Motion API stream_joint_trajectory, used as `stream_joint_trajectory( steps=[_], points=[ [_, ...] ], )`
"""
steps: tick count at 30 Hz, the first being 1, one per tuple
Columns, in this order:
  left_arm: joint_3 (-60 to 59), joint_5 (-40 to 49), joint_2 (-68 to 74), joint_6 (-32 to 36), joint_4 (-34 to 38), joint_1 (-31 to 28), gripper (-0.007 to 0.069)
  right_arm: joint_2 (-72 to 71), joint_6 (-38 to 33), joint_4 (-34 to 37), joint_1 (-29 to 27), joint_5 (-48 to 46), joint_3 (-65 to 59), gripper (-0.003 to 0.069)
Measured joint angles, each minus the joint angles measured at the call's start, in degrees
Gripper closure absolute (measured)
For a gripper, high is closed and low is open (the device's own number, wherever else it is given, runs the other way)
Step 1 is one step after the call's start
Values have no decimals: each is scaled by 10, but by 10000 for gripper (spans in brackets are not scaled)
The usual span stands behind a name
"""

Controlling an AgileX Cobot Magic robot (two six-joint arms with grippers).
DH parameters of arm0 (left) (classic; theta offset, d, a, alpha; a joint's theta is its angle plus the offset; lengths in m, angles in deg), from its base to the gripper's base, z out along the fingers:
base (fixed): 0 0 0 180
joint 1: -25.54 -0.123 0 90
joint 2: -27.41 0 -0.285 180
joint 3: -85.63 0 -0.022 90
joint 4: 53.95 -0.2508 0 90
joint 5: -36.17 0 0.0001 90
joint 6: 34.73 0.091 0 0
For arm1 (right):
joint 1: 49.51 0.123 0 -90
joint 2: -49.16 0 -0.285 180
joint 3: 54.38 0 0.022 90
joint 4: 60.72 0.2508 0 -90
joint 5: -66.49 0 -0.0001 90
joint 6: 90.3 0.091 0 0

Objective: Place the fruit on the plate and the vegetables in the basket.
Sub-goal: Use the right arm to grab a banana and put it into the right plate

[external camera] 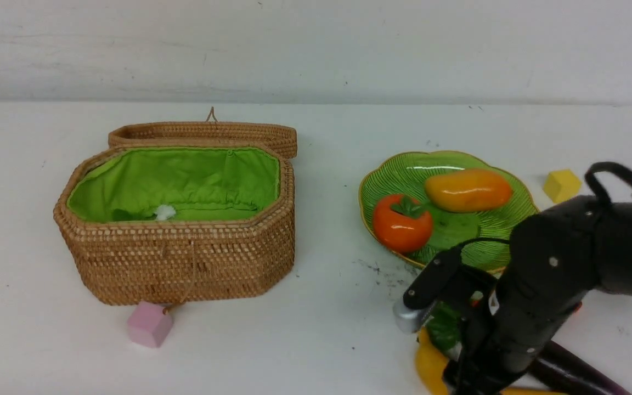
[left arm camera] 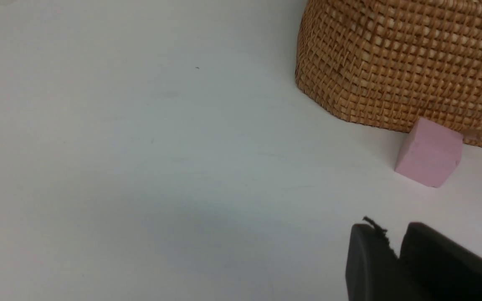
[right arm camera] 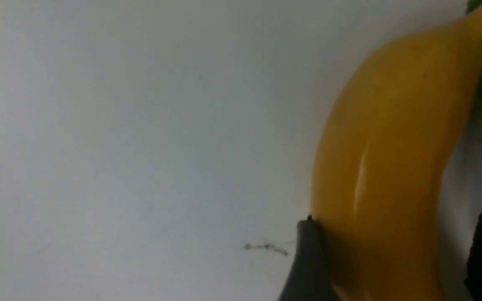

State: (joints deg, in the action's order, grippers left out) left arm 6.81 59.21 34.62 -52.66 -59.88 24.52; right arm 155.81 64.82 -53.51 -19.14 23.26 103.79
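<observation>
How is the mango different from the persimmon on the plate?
The mango is a long oval; the persimmon is round. The mango is yellow-orange, the persimmon a deeper red-orange. The persimmon has a green leafy cap; the mango has none. Both are shiny and sit on the green plate.

No readable text, label, brand, number or sign found in any view.
</observation>
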Motion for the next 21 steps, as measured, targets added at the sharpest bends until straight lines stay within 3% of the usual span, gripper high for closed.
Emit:
stream_joint_trajectory(
  steps=[3, 6, 13, 21],
  points=[
    [0, 0, 0, 0, 0, 0, 511, 31, -3, 24, 0, -36, 23, 344],
    [0, 0, 0, 0, 0, 0, 511, 36, -22, 73, 1, -80, 49, 330],
    [0, 0, 0, 0, 0, 0, 501, 5, -155, 250, 37, -206, 203, 330],
    [0, 0, 0, 0, 0, 0, 493, 68, -246, 273, 46, -188, 487, 330]
  ],
)
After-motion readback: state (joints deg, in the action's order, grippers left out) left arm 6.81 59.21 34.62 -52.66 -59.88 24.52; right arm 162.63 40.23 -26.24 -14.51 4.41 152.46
